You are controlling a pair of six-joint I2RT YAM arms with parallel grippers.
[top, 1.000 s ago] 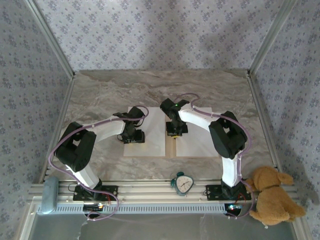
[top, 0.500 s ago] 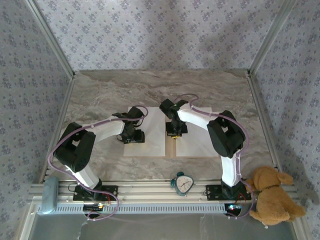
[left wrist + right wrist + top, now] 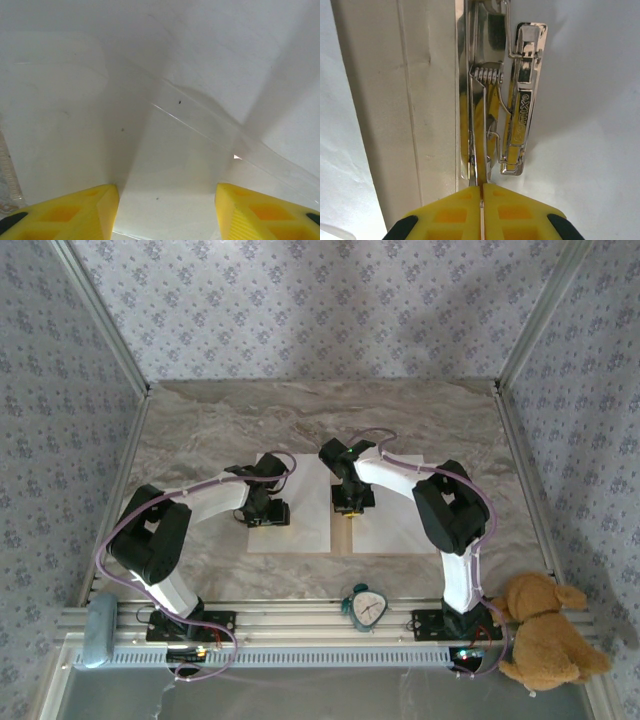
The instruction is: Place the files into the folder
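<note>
I'm at the clip step. My right jaws are clenched on the thin lever of the metal clip (image 3: 522,100) at the spine of the folder (image 3: 343,540), which lies open on the table (image 3: 200,430). The files (image 3: 300,525) are spread over its halves (one sheet each side, as far as I can tell). My left jaws stand released just above the left sheet, gripping nothing. Next, I judge, the lever must be worked so the sheets seat under the clip without sliding. The clock (image 3: 362,606) and plush toy (image 3: 545,632) sit at the near edge, well apart from the work, so I judge nothing stands in my way.
</note>
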